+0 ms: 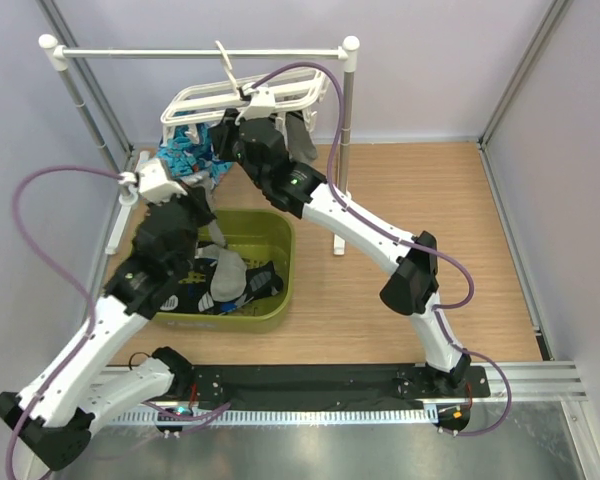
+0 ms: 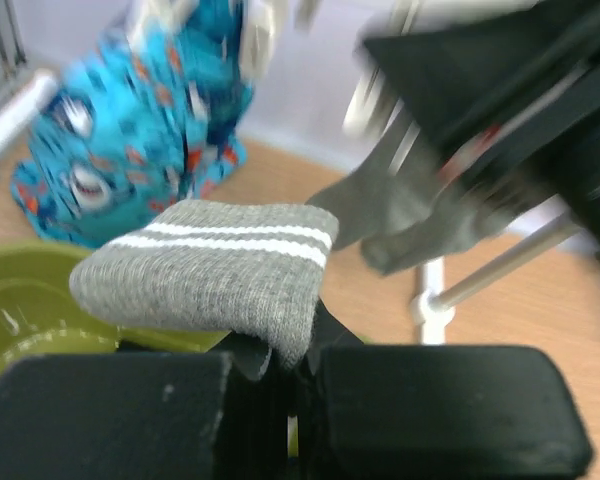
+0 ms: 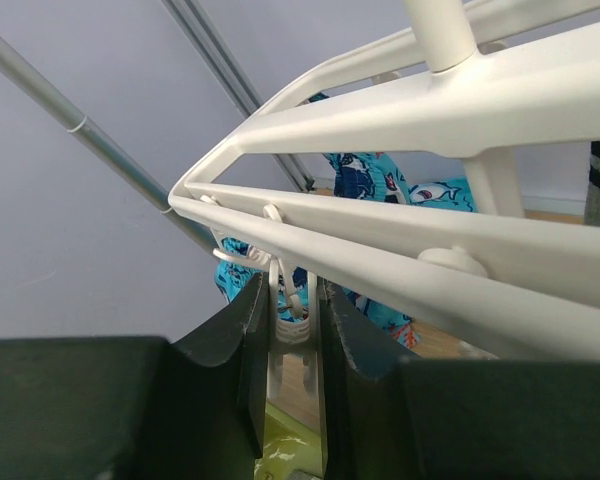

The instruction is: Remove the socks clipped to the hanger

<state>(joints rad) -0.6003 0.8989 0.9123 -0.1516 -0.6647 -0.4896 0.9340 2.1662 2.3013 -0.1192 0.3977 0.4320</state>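
The white grid hanger (image 1: pixel 242 98) hangs from the rail; it fills the right wrist view (image 3: pixel 430 120). My right gripper (image 1: pixel 230 135) reaches under it and is shut on one of its white clips (image 3: pixel 298 325), squeezing it between the jaws (image 3: pixel 295 300). My left gripper (image 1: pixel 205 177) sits just below and left of the hanger, over the basket's far edge. It is shut on a grey sock with white cuff stripes (image 2: pixel 215 275), at the fingertips (image 2: pixel 295 365). A blue patterned cloth (image 1: pixel 185 155) (image 2: pixel 140 130) and dark grey socks (image 1: pixel 302 135) (image 2: pixel 400 215) still hang from the hanger.
A green basket (image 1: pixel 280 240) holding several loose socks stands on the wooden table under the left arm. The white rail stand (image 1: pixel 200 50) with its right pole (image 1: pixel 348 130) spans the back. Grey walls and metal frame posts close the cell in.
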